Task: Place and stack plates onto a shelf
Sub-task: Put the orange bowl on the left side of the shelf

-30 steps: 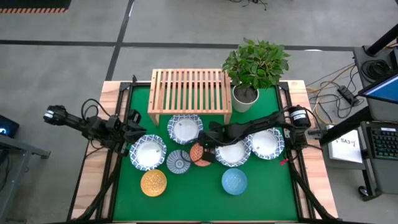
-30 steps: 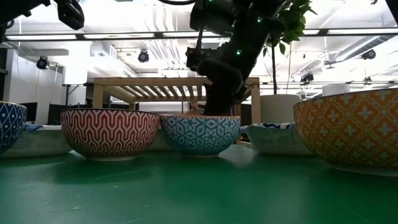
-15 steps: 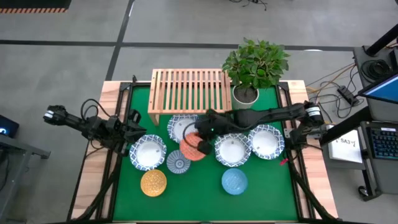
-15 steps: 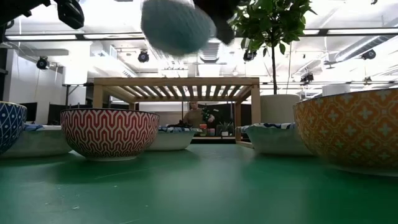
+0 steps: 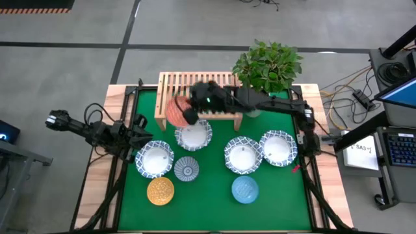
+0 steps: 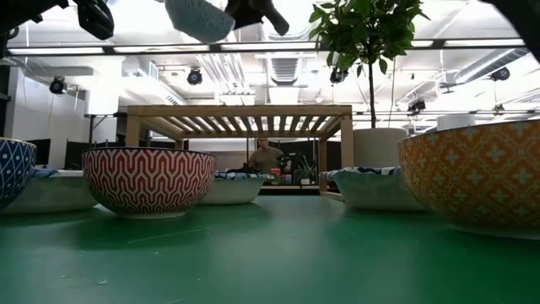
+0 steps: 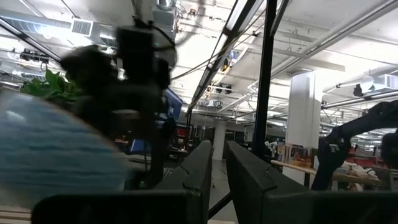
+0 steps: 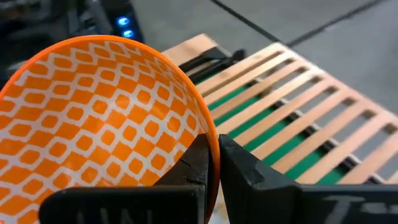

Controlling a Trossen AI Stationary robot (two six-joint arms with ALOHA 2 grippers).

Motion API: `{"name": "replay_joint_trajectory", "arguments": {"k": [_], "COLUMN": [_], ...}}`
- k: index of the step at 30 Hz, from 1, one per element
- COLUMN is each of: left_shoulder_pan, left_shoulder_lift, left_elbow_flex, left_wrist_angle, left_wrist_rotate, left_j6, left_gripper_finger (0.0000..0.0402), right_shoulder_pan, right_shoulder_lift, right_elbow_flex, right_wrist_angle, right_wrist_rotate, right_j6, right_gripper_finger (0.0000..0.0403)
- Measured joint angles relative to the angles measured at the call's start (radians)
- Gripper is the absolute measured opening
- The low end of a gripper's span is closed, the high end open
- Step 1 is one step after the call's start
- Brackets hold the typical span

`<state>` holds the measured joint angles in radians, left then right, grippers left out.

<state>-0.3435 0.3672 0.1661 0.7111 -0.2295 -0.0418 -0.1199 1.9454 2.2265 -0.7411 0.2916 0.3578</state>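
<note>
My right gripper is shut on the small orange patterned plate, held in the air over the near left part of the light-wood shelf. The plate also shows at the top of the low view. Four wide white plates with blue rims sit on the green mat. So do the blue-patterned, yellow and light blue small ones. My left gripper waits shut at the table's left side. My right gripper holds the orange plate by its rim, one finger inside the hollow and the other outside. The fingers come roughly level from the table's right. The plate is lifted clear and tipped on its side, its hollow facing the wrist.
A white pot with a leafy plant stands right of the shelf, close to my right arm. The shelf's slatted top lies bare under and beyond the plate. Open green mat lies along the near edge.
My right gripper has lifted the orange plate clear from between the wide white plates. It has carried it up and toward the far left, to above the shelf's near left part. The plate has tipped from upright onto its side.
</note>
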Motion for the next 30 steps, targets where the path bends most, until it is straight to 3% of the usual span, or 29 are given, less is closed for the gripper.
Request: {"name": "replay_joint_trajectory", "arguments": {"k": [4,13,30], "left_shoulder_pan": [0.0,0.0,0.0], "left_shoulder_lift": [0.0,-0.002,-0.002], "left_elbow_flex": [0.0,0.0,0.0], "left_wrist_angle": [0.0,0.001,-0.001], "left_wrist_rotate": [0.0,0.0,0.001], "left_j6": [0.0,-0.001,-0.001], "left_gripper_finger": [0.0032,0.0032,0.0032], "right_shoulder_pan": [-0.061,-0.149,-0.188], "right_shoulder_lift": [0.084,0.124,0.214], "right_elbow_flex": [0.132,0.103,0.104], "right_wrist_angle": [-0.082,-0.116,-0.102], "right_wrist_rotate": [0.0,-0.019,-0.024], "right_j6": [0.009,0.043,0.044], "right_gripper_finger": [0.0013,0.0013,0.0013]}}
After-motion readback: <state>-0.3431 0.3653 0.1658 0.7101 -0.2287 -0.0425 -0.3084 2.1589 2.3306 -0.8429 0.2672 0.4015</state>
